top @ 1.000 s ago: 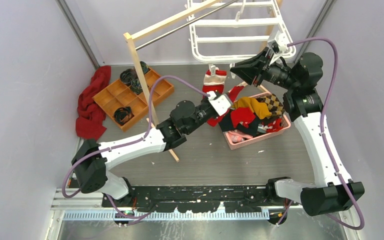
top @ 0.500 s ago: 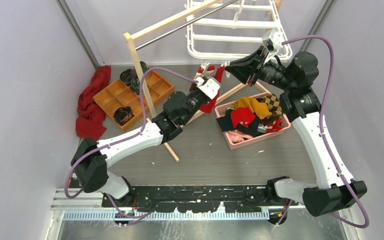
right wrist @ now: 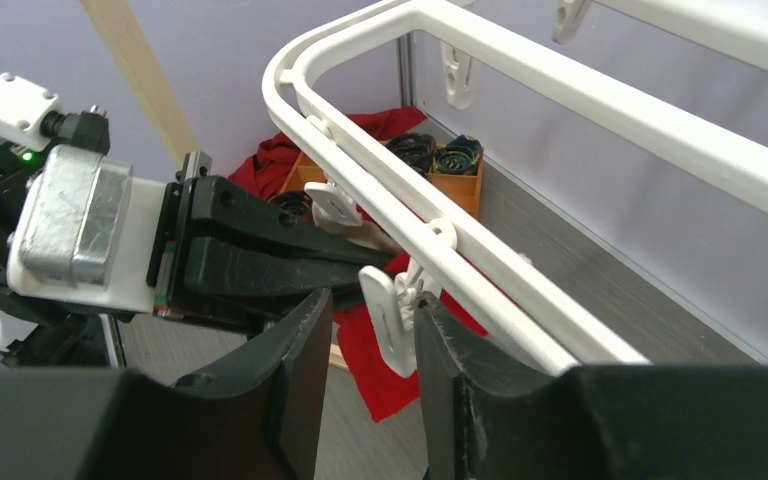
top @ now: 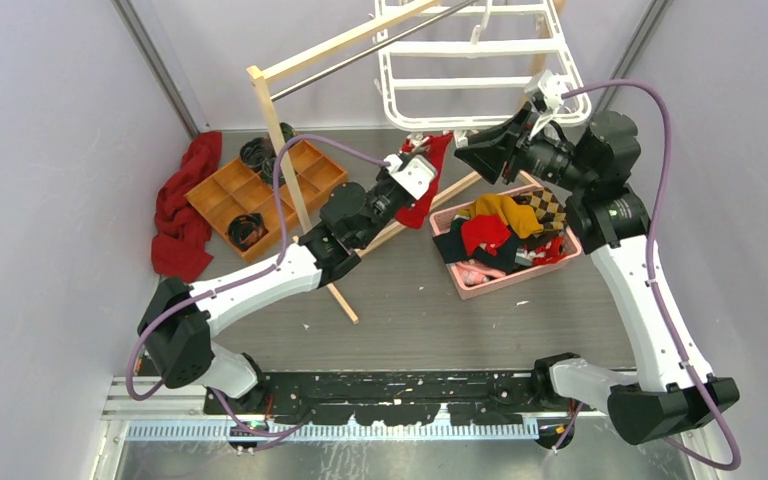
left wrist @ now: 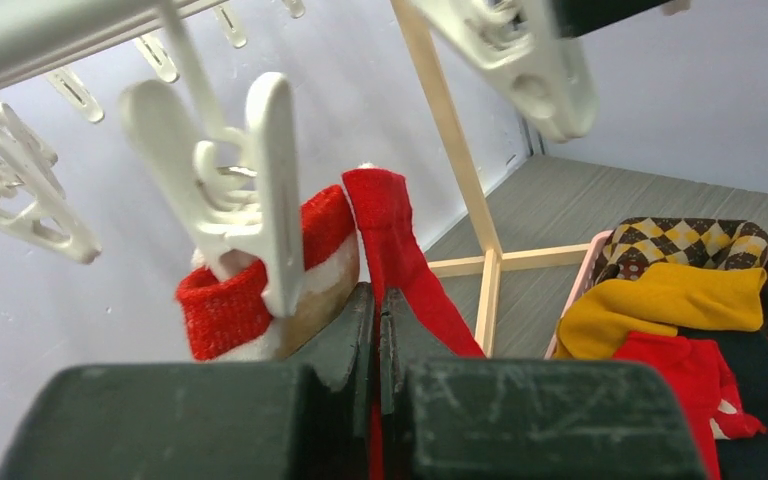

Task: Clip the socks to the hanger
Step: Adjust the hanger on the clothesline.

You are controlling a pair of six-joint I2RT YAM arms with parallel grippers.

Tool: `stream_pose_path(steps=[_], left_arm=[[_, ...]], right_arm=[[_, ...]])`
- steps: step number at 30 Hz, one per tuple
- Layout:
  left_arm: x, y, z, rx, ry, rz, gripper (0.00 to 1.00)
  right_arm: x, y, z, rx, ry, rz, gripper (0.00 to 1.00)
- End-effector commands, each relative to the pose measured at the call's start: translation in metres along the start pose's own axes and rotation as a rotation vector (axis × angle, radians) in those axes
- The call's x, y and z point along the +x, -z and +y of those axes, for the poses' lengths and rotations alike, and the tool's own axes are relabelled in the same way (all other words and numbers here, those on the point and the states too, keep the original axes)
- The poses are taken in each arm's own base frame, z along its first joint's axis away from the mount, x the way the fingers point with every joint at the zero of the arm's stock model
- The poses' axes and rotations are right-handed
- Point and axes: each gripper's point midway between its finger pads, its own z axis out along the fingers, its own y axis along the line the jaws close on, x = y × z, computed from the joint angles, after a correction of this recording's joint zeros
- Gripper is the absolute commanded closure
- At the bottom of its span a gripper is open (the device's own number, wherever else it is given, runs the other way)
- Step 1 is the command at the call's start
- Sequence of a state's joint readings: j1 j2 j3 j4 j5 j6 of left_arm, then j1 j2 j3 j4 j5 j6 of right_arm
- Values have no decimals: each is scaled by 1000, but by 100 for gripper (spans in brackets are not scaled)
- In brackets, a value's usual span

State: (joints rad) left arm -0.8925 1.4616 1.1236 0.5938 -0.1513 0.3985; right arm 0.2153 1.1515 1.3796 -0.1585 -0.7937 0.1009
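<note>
Under the hanger (top: 470,47), left gripper (left wrist: 375,300) pinches 1 sock (left wrist: 400,240) — right gripper (right wrist: 370,308), part-open, straddles a clip (right wrist: 390,328).

Fingers (left wrist: 343,338) of my left gripper (left wrist: 377,300) are showing dark green-black against a bright red sock (left wrist: 400,240) with a white-edged cuff. The hanger (right wrist: 600,105) and its clips (left wrist: 260,190) are appearing white, the basket (top: 520,278) pink, and its contents a mustard garment (left wrist: 660,300) and a brown-yellow checkered garment (left wrist: 680,238).

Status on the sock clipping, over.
Left gripper shut on sock, just under hanger. Right gripper open around a clip. Wooden rack close beside left arm.
</note>
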Motion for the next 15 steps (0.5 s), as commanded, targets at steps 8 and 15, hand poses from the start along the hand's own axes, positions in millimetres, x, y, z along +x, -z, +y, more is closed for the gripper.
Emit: stream_pose_path(steps=[8,15], left_arm=[[-24,4,31,-57,37,-76,100],[-24,3,35,-61,51,-80,100]], right_arm=[[0,52,7,45,37,29,50],[-14,86,12,108,12,-12,47]])
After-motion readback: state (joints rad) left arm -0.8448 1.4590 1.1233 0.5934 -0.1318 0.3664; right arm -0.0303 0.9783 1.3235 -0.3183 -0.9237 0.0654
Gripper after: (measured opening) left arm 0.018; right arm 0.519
